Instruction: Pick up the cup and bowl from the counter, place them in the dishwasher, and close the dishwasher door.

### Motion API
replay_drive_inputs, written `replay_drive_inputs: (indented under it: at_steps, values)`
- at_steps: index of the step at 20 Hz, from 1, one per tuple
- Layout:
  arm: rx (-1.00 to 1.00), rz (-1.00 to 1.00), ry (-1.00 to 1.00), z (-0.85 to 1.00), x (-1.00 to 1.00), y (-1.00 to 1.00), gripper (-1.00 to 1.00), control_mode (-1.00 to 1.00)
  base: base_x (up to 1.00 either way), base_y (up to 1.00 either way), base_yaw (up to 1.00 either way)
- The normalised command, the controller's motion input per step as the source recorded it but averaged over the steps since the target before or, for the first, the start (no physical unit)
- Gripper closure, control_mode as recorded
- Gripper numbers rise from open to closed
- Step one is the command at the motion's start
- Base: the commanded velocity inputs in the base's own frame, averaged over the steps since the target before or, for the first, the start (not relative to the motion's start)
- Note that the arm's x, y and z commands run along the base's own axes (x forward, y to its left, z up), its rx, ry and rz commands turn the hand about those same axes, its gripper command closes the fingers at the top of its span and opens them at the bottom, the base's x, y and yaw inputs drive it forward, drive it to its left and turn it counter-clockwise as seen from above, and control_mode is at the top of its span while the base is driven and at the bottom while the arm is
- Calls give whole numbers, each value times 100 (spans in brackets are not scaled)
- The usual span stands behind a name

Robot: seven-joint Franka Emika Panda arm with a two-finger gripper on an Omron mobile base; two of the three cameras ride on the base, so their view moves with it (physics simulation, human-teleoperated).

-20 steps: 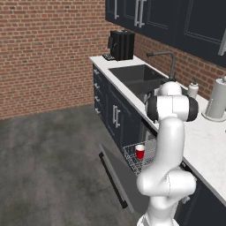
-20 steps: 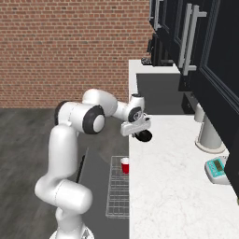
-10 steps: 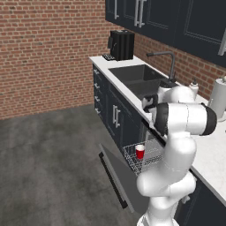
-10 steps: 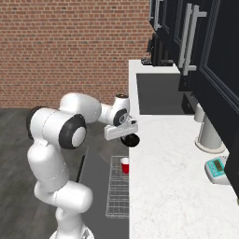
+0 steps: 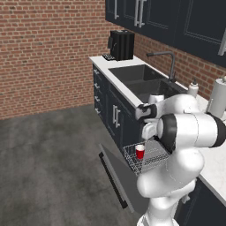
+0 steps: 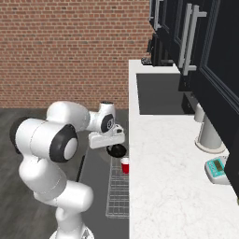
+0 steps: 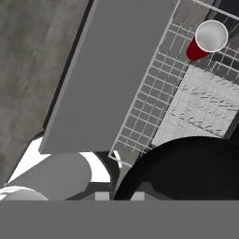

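Observation:
My gripper (image 6: pixel 113 145) is shut on the black bowl (image 6: pixel 116 150) and holds it above the near end of the white wire rack (image 6: pixel 119 196) of the dishwasher. In the hand view the bowl (image 7: pixel 186 168) shows as a big dark round at the lower right. The red cup (image 6: pixel 125 165) stands upright in the rack, just beyond the bowl; I also see the cup (image 5: pixel 140 151) and the cup (image 7: pixel 207 39) from the other cameras. The dishwasher door (image 5: pixel 117 174) lies folded down and open, the door (image 7: pixel 107 70) a flat grey panel beside the rack (image 7: pixel 154 107). The white counter (image 6: pixel 177 177) runs along the right.
A sink (image 5: pixel 141 81) with a faucet (image 5: pixel 170 64) is set in the counter, with a black coffee machine (image 5: pixel 121 44) at its far end. A paper towel roll (image 6: pixel 210 135) and a small teal scale (image 6: pixel 217 169) stand near the wall under dark upper cabinets (image 6: pixel 196 56).
The arm has swung off the counter, carrying the bowl left and down until it hangs over the dishwasher rack. The cup has stayed in the rack.

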Motion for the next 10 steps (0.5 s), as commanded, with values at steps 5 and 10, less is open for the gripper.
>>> replay_drive_inputs:
  at_steps: [5,10]
  values:
    - [3,0,20,-47,0,9,100,-100,0,0,0]
    - [5,0,15,-76,0,15,100,-100,0,0,0]
